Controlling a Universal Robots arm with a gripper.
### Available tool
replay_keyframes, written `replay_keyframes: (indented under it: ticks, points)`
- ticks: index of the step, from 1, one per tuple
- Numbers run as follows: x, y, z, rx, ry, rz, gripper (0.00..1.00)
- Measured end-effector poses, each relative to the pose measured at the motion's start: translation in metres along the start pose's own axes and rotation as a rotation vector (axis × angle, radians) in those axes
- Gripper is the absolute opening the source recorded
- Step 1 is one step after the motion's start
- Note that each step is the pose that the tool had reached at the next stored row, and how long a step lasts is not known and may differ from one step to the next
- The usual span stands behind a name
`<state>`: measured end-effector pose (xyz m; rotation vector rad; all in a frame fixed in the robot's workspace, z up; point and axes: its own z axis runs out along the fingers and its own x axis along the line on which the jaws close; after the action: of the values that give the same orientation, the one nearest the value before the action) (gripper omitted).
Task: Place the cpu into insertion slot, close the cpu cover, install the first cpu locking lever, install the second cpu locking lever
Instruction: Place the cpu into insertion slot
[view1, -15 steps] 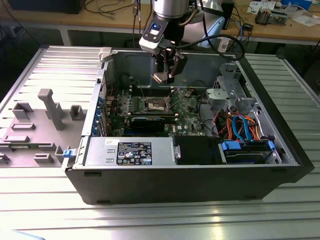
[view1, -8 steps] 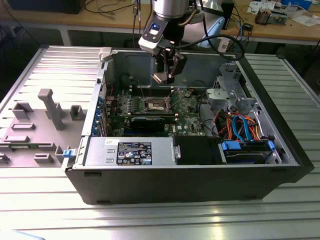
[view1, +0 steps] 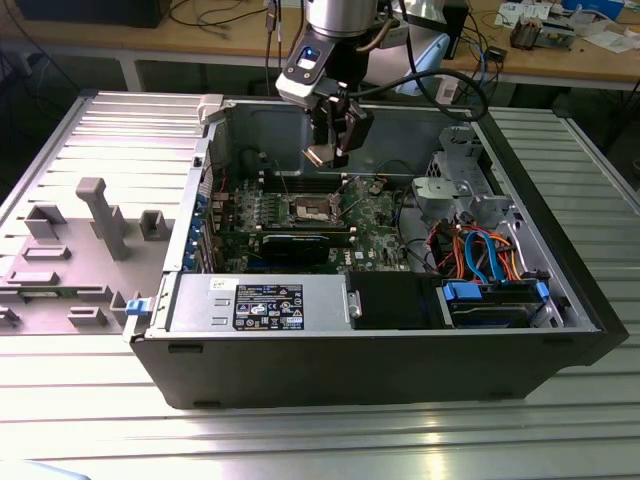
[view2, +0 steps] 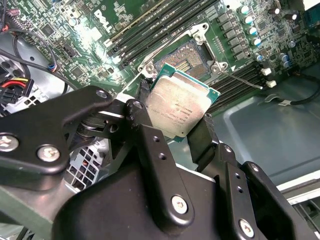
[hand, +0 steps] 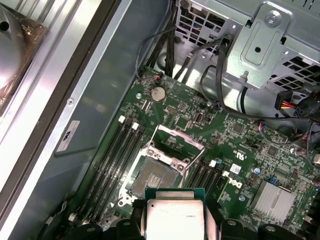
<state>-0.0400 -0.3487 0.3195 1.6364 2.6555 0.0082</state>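
Note:
My gripper (view1: 327, 150) hangs inside the open computer case, shut on the cpu (view1: 318, 155) by two opposite edges. In both wrist views the cpu (view2: 182, 105) (hand: 175, 216) shows its silver-grey metal top, held tilted between black fingers (view2: 202, 140). The insertion slot (view1: 310, 208) (view2: 189, 59) (hand: 154, 177) lies bare on the green motherboard, below the cpu and apart from it. The cpu cover (hand: 176, 141) stands swung up at the slot's right edge. Two thin locking levers (view2: 241, 80) (view2: 131, 76) stick out beside the slot, unhooked.
Long black memory slots (hand: 112, 160) flank the slot. A black card (view1: 300, 243) and a grey power-supply box (view1: 262, 300) lie nearer the case front. A metal drive cage (view1: 452, 175) and coloured cables (view1: 480, 255) fill the exterior view's right. A grey fixture plate (view1: 90, 230) sits outside the case.

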Motion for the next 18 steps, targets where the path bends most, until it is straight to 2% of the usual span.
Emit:
replay_keyframes:
  ticks: [18]
  points:
    - [0.0000, 0.0000, 0.0009, 0.0009, -0.0008, 0.049, 0.55]
